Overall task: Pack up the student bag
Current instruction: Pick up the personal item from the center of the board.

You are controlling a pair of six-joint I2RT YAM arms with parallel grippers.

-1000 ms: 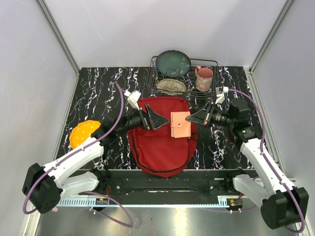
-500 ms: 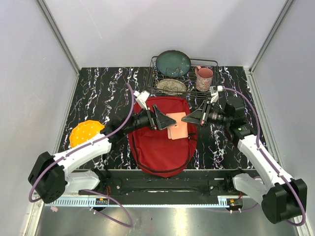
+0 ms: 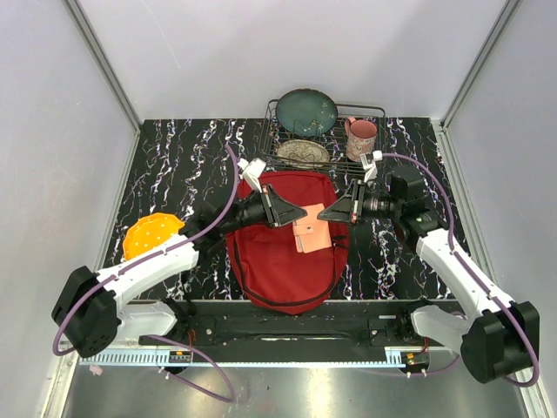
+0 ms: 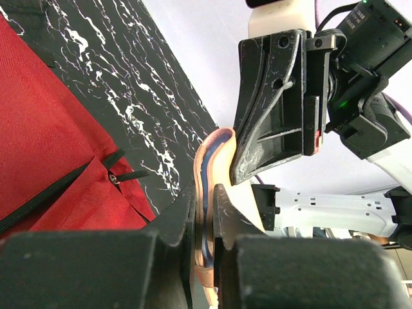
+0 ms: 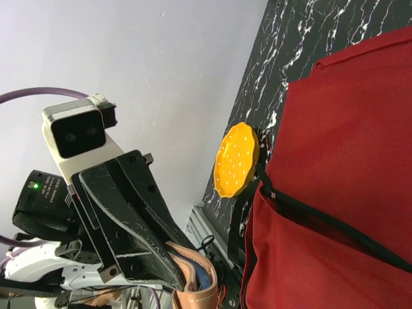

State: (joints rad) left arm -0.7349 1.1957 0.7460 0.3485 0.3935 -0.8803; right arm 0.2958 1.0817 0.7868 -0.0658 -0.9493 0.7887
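Looking like a robotics lab test cell, not a home or a kitchen. Being closed in by plain white walls (image 3: 287, 52) and bare aluminium posts (image 3: 100, 61). Showing two white robot arms (image 3: 139, 274) bolted on a metal rail (image 3: 287, 326) at the near edge of a black marbled table (image 3: 174, 165). Carrying below it a pale strip (image 3: 261, 356), perhaps a measuring scale, too small for reading.

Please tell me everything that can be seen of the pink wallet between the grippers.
The wallet is flat, salmon-pink and leather-like, with a blue inner layer showing along its edge. It is held tilted over the red student bag, pinched by the left gripper on one side and by the right gripper on the other.
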